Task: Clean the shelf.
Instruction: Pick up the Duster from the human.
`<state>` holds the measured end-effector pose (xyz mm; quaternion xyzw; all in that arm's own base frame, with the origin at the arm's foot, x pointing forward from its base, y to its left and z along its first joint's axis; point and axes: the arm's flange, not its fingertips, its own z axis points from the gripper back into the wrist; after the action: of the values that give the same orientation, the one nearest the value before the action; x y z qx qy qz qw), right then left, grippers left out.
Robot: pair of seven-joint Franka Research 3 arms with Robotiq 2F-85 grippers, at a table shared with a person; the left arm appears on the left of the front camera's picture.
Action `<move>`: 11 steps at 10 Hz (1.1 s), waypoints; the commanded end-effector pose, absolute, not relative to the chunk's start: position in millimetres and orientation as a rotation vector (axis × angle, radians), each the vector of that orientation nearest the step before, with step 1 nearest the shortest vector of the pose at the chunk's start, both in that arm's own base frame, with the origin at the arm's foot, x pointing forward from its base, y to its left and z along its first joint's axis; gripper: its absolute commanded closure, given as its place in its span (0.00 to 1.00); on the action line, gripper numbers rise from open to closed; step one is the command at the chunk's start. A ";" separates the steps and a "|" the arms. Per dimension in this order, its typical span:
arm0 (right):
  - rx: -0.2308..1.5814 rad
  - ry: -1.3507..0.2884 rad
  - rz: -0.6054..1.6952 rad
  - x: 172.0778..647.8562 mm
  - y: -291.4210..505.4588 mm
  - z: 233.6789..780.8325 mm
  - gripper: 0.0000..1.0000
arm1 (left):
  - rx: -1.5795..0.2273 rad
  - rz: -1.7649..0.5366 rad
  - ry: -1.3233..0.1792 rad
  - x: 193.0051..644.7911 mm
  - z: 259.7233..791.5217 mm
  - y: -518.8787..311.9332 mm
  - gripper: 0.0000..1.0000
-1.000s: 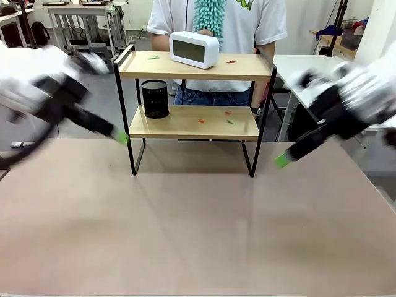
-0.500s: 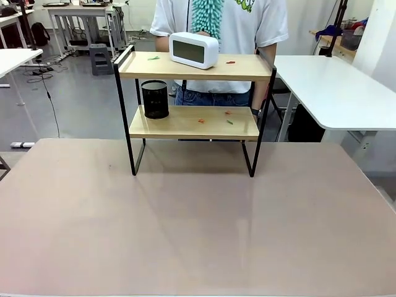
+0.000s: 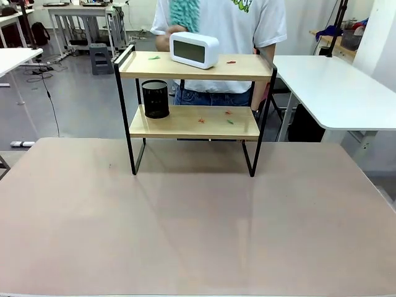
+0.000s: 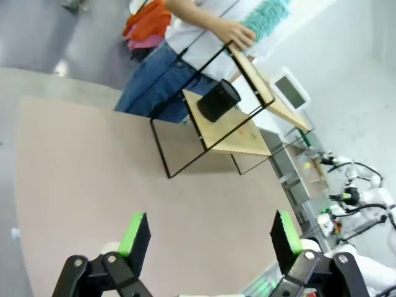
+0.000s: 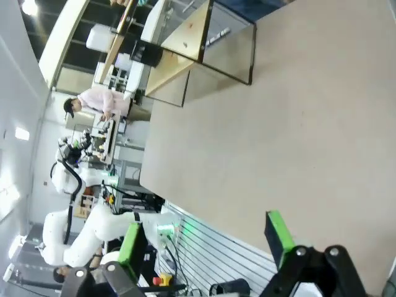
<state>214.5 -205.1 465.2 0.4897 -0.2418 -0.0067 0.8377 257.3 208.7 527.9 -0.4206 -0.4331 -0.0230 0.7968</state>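
duster (image 3: 184, 11) shifted left, blurred | top cut off | shelf (image 3: 247, 67) specks (image 3: 230, 62) tiny

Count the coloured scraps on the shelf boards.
5. Top board: green scrap left of the clock, red scrap right of it. Lower board: three scraps right of middle. Others may hide behind the clock or black cup.

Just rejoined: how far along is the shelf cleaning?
Done: nothing yet; scraps lie on both boards of the shelf. In hand: the person holds a teal duster behind the clock. Left: both boards, around clock and black cup; left gripper and right gripper open, clear of it.
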 end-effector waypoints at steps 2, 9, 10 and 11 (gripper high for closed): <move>1.037 -0.552 0.016 207.5 -207.3 469.9 0.00 | -0.908 -0.052 -0.944 252.8 526.4 212.3 0.00; 1.037 -0.552 0.016 207.5 -207.3 469.9 0.00 | -0.977 0.013 -0.881 263.2 533.1 214.7 0.00; 1.037 -0.552 0.016 207.5 -207.3 469.9 0.00 | -1.022 0.054 -0.866 284.2 547.5 212.7 0.00; 1.037 -0.552 0.016 207.5 -207.3 469.9 0.00 | -1.064 0.100 -0.820 317.5 564.3 208.8 0.00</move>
<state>206.0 -205.5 466.9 0.4881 -0.2489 -0.0031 0.8365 283.4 207.3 543.3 -0.4713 -0.4033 0.0202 0.7841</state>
